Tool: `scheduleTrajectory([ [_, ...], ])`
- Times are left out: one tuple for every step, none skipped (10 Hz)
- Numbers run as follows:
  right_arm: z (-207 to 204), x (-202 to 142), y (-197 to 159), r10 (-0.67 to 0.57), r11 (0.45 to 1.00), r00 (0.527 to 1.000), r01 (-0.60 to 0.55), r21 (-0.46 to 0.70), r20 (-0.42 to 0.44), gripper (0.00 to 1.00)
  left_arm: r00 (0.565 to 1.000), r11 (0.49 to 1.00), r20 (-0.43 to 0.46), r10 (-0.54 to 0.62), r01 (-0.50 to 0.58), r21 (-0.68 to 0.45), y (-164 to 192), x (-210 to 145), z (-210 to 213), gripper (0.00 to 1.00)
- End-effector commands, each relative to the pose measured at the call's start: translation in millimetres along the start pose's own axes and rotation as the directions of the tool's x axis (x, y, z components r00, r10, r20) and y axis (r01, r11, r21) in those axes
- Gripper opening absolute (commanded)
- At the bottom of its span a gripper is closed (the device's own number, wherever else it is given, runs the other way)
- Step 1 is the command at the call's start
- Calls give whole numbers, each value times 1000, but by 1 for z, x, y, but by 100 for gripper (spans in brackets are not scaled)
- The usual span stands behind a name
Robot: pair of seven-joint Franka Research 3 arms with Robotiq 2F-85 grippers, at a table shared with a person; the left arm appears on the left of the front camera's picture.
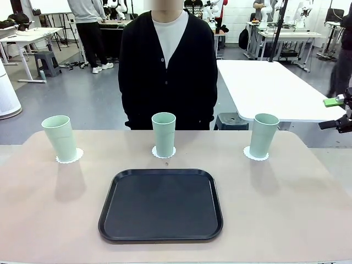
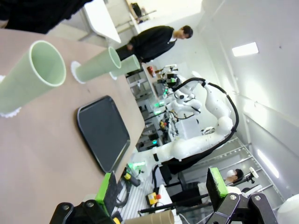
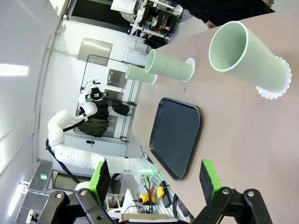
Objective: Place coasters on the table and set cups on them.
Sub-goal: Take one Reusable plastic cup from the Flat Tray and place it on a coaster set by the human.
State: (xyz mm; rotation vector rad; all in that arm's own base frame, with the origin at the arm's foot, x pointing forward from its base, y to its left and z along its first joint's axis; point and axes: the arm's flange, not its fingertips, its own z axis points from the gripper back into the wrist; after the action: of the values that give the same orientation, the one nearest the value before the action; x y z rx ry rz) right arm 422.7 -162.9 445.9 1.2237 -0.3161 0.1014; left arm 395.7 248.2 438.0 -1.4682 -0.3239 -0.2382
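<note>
Three cups (image 1: 164,133) stand on coasters (image 1: 70,157) across mid-frame, protecting the worktop (image 1: 275,209); left pincer (image 2: 161,186) and right pincer (image 3: 154,179) gape wide, empty.

I see a bright, even light in the room, coming from ceiling panels; one panel (image 2: 244,49) glows white in the left wrist view. On the table (image 1: 286,209) each cup (image 1: 60,138) throws a soft, pale shadow toward me. The tray (image 1: 160,204) has only a weak shine. The front picture is sharp. Both wrist pictures are tilted and bent at the edges, and the near gripper (image 3: 154,179) looks slightly soft.
</note>
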Motion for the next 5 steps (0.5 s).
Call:
scheduleTrajectory([
  [1,-1,1,0,1000,1000,0,11,-4,100,1000,1000,3,-6,6,5,-2,0,1,100],
  [1,-1,1,0,1000,1000,0,11,-4,100,1000,1000,3,-6,6,5,-2,0,1,100],
  [1,-1,1,0,1000,1000,0,11,-4,100,1000,1000,3,-6,6,5,-2,0,1,100],
  [1,-1,1,0,1000,1000,0,11,-4,100,1000,1000,3,-6,6,5,-2,0,1,100],
  [1,-1,1,0,1000,1000,0,11,-4,100,1000,1000,3,-6,6,5,-2,0,1,100],
])
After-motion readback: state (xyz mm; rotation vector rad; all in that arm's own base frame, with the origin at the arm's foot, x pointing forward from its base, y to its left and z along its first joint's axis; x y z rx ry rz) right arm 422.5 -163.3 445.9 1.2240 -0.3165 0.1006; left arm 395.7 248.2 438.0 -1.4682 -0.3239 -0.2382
